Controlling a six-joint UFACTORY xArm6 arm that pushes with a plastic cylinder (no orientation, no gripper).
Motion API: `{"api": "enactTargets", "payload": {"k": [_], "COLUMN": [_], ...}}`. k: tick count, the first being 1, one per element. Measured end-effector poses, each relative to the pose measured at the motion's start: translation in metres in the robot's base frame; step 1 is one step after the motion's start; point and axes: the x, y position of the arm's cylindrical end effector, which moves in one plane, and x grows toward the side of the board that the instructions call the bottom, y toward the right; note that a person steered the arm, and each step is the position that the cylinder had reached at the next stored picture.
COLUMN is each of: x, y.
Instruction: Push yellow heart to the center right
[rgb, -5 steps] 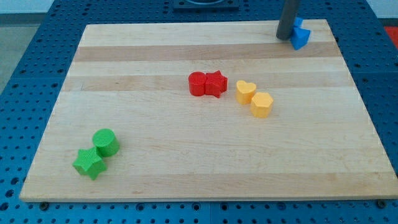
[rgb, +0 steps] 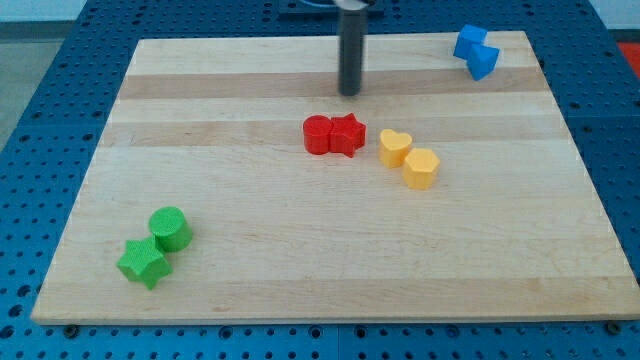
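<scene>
The yellow heart sits near the middle of the desk, a little toward the view's right.

Another yellow block touches the heart on its lower right side. Just to the heart's left are a round red block and a red star, pressed together. My tip is above the red star, toward the view's top, touching no block. The arm has no fingers, only the dark rod. Two blue blocks sit together in the top right corner. A green round block and a green star sit together at the bottom left.
</scene>
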Motion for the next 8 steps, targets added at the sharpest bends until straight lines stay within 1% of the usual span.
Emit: {"api": "enactTargets", "payload": {"k": [1,2,3,4,5,6,8], "x": [0.011,0.038,0.064,0.097,0.139,0.155,0.154], "y": [-0.055,-0.092,-0.117,-0.127,-0.113,-0.083,-0.01]}}
